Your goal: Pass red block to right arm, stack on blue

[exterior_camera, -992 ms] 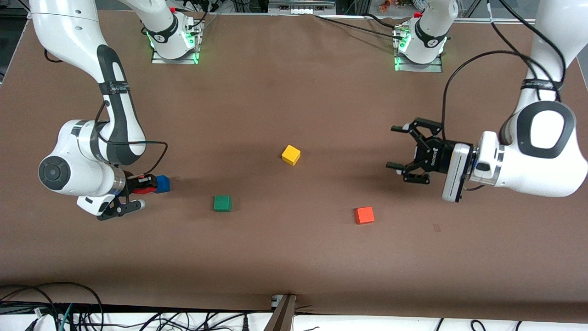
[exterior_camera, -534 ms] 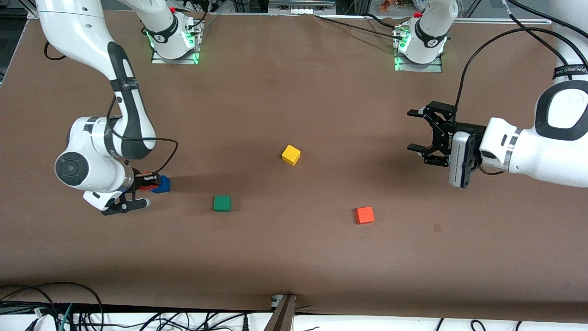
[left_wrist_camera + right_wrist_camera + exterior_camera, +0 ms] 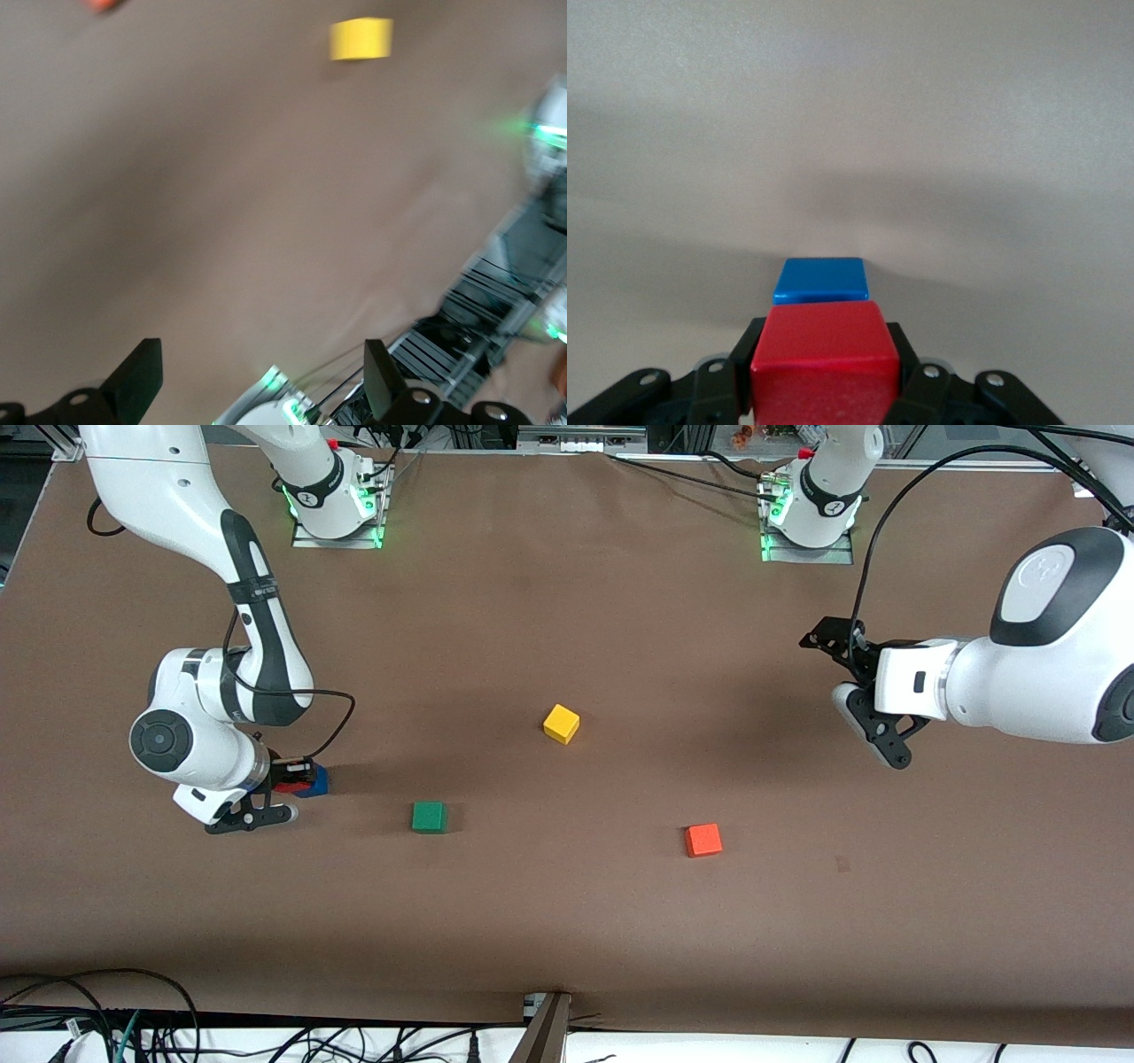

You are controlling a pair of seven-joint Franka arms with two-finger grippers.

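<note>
My right gripper (image 3: 285, 779) is shut on the red block (image 3: 287, 786), a deep-red cube between its fingers in the right wrist view (image 3: 824, 367). It holds the block up above the table, nearly over the blue cube (image 3: 315, 781), on the side toward the right arm's end of the table. In the right wrist view the blue cube (image 3: 821, 279) lies just past the red block, on the table. I cannot tell whether the two touch. My left gripper (image 3: 843, 689) is open and empty, up over bare table at the left arm's end, and the left wrist view shows its fingers wide apart (image 3: 261, 376).
A yellow cube (image 3: 561, 724) lies mid-table and also shows in the left wrist view (image 3: 361, 39). A green cube (image 3: 429, 817) and an orange-red cube (image 3: 703, 840) lie nearer the front camera. The arm bases (image 3: 335, 496) stand at the table's back edge.
My left arm has swung back toward its own end of the table and its wrist has turned. My right gripper, with the red block, has edged closer to the blue cube.
</note>
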